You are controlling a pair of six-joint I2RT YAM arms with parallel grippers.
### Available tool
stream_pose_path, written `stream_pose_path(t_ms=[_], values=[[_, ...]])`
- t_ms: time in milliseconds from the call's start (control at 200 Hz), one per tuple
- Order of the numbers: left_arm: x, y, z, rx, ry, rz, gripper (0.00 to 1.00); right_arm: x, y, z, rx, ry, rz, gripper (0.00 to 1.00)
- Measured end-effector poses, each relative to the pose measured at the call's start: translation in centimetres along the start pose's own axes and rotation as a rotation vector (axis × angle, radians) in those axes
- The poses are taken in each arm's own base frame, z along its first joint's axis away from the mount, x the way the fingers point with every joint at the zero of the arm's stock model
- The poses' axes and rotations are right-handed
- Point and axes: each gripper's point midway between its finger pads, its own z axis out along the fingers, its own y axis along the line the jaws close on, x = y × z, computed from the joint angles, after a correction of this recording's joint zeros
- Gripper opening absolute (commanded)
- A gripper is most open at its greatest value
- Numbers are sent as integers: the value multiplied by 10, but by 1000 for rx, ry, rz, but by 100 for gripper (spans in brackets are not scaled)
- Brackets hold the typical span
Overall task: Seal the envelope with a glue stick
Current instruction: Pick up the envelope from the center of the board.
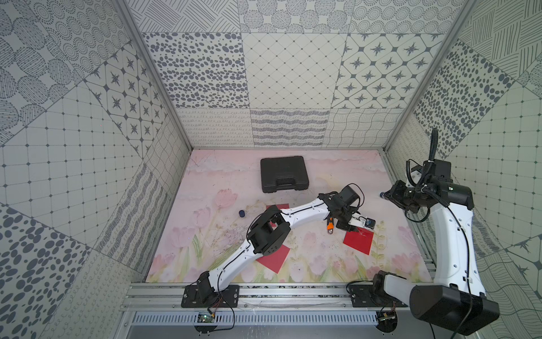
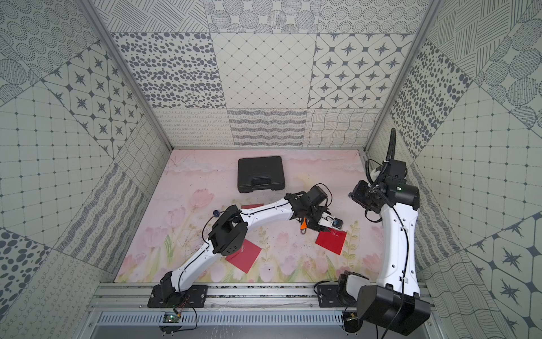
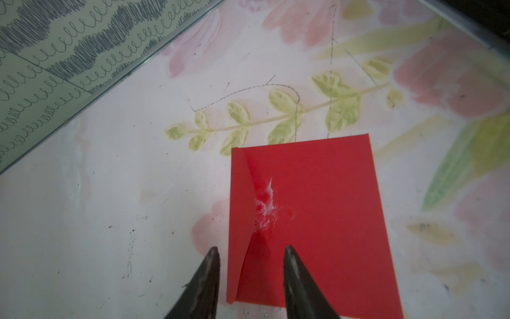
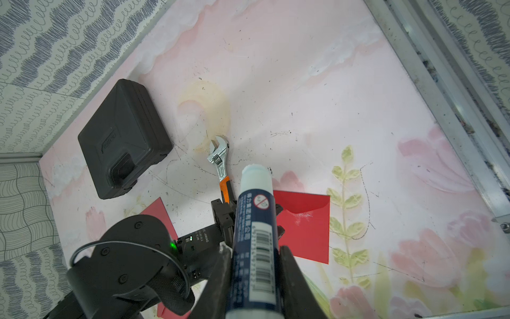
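Note:
The red envelope (image 3: 317,221) lies flat on the floral table mat, right of centre in both top views (image 1: 358,241). Its flap is folded over, with a white glue smear (image 3: 266,204) at the flap's point. My left gripper (image 3: 251,250) hovers just above the envelope's flap edge, open, with nothing between its fingers. My right gripper (image 4: 256,250) is raised near the right wall and shut on the glue stick (image 4: 255,234). The stick has a navy labelled body and is uncapped, its pale tip (image 4: 255,169) pointing away from the jaws.
A black plastic case (image 1: 284,173) sits at the back. An orange-handled wrench (image 4: 219,163) lies beside the left wrist. Another red envelope (image 1: 274,258) lies partly under the left arm. A small dark blue cap (image 1: 241,213) rests on the mat at the left.

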Motion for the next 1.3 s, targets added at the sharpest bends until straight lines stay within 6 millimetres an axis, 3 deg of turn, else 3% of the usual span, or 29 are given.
stream_pose_path(t_ms=[225, 485, 821, 966, 1151, 1296], values=[[24, 0, 18, -22, 61, 9, 34, 0, 1, 0, -6, 0, -1, 0], [27, 16, 23, -97, 75, 33, 28, 2, 1, 2, -9, 7, -2, 0], [29, 29, 29, -166, 83, 40, 9, 3, 4, 2, -20, 12, -6, 0], [28, 35, 28, -195, 86, 36, 0, 3, 5, 2, -24, 13, -6, 0], [26, 39, 23, -212, 109, 7, 0, 3, 6, 2, -28, 15, -5, 0], [18, 40, 7, -211, 128, -77, 0, 4, 7, 2, -34, 16, -5, 0]])
